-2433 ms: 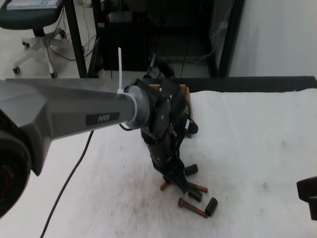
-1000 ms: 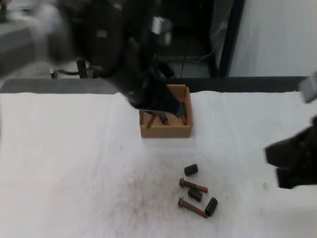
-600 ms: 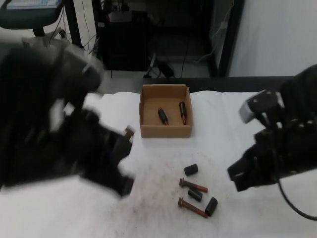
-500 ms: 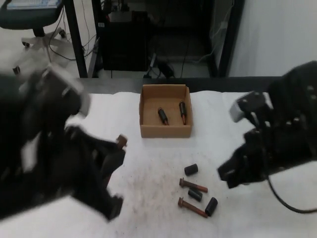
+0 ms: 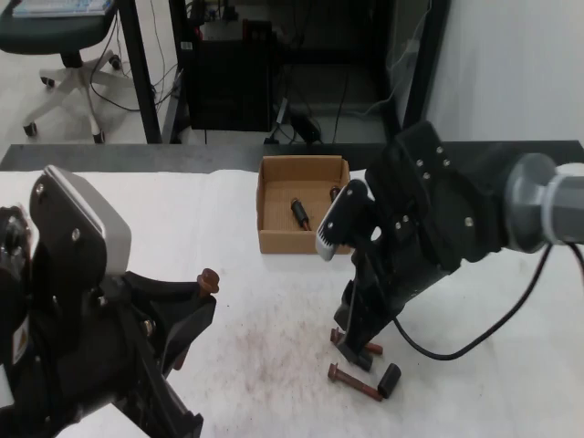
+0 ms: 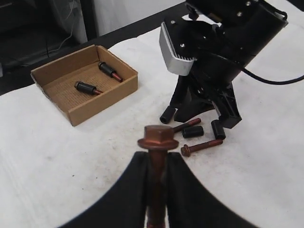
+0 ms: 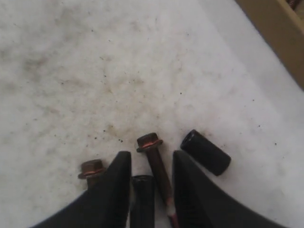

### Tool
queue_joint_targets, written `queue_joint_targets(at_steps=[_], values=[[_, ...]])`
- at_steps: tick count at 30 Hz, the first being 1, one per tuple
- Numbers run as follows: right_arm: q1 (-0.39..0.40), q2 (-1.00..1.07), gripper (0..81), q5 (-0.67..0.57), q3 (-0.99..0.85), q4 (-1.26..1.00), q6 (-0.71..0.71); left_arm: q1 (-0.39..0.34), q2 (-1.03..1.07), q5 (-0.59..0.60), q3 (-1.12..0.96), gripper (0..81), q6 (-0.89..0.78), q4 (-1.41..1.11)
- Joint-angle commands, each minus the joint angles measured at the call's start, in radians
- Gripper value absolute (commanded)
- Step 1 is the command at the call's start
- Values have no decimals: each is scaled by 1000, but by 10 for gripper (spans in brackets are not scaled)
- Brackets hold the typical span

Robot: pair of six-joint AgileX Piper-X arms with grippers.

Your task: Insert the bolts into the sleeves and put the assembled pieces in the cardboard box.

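Observation:
My left gripper (image 6: 156, 160) is shut on a copper bolt (image 6: 156, 142), head up, over the near left of the bench; the bolt's head (image 5: 209, 278) shows in the high view. My right gripper (image 7: 151, 183) is open, low over the loose parts (image 5: 358, 351). Its fingers straddle a black sleeve (image 7: 142, 192) and a bolt (image 7: 154, 159). Another sleeve (image 7: 205, 152) and a bolt head (image 7: 92, 168) lie just beside it. The cardboard box (image 5: 304, 241) holds two assembled pieces (image 6: 86, 88) (image 6: 110, 71).
A loose bolt (image 5: 356, 381) and a sleeve (image 5: 391, 379) lie nearest the bench's front. White cloth covers the bench (image 5: 474, 383). The right arm's black body (image 5: 429, 219) stands over the box's right side. Dark racks and a chair stand behind the bench.
The right arm came in from the right and dropped onto the loose parts. The left arm swung away from them to the near left, carrying a bolt.

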Motion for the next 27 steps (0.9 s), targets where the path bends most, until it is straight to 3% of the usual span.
queue_joint_targets(at_steps=[1,8,27], values=[[2,16,279,12,-14,8,-29,2,-8,-7,0,0,43,-20],[2,60,279,34,-14,112,-89,2,-8,-7,0,0,61,-20],[2,101,279,57,-14,113,-89,2,-8,-15,28,0,62,-18]])
